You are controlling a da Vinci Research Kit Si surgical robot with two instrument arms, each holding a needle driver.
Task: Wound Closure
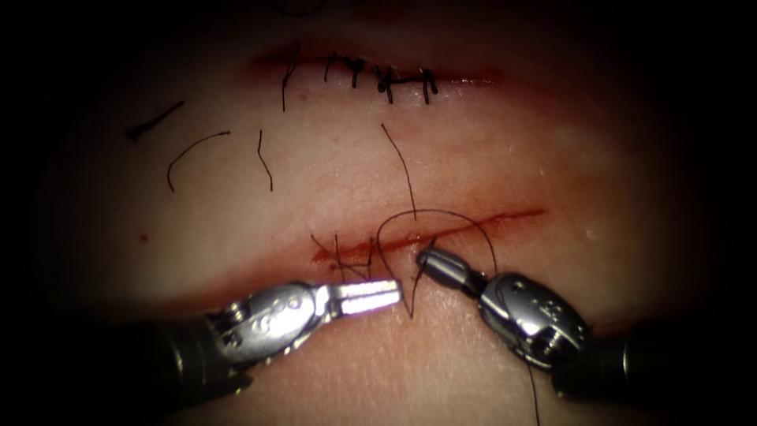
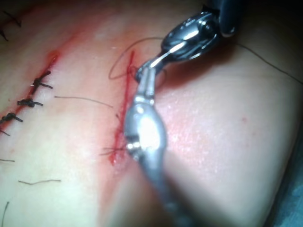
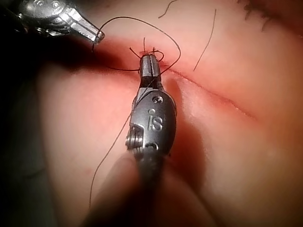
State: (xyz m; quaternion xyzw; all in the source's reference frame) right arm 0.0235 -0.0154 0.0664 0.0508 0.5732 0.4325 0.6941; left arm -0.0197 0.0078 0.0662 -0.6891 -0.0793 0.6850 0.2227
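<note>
Leftward, the left tool point(image 1: 386, 296) has its fingers empty beside the thread point(image 1: 441, 217) just below the cut point(image 1: 441, 229); the right tool point(image 1: 426, 259) pinches thread at the cut's edge. I cannot make out the needle.

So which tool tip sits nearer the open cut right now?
Right. The right tool has its shut tip on the thread at the open cut's near edge. The left tool lies just below the cut, beside the thread.
</note>
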